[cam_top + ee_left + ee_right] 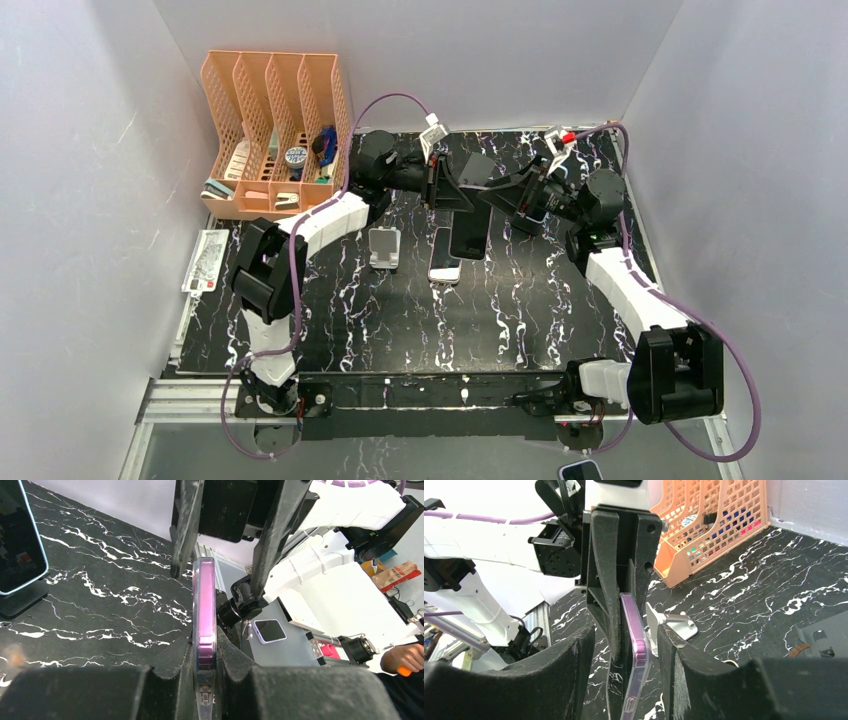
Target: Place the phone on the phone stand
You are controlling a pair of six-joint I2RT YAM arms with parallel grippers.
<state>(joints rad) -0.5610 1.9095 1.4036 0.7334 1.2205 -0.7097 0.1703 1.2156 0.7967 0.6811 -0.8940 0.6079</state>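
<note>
Just right of the small silver metal phone stand (385,248), above the black marbled counter (380,320), the purple-edged phone in a clear case (205,595) is being held edge-on, clamped between the narrowed fingers of the left gripper (205,650). It is being straddled by the right gripper (624,645), whose jaws are standing wide, apparently not touching it. A drop is being risked if the left gripper is released before the right one is closed, and the slick case could slip. No writing is being shown legibly.
</note>
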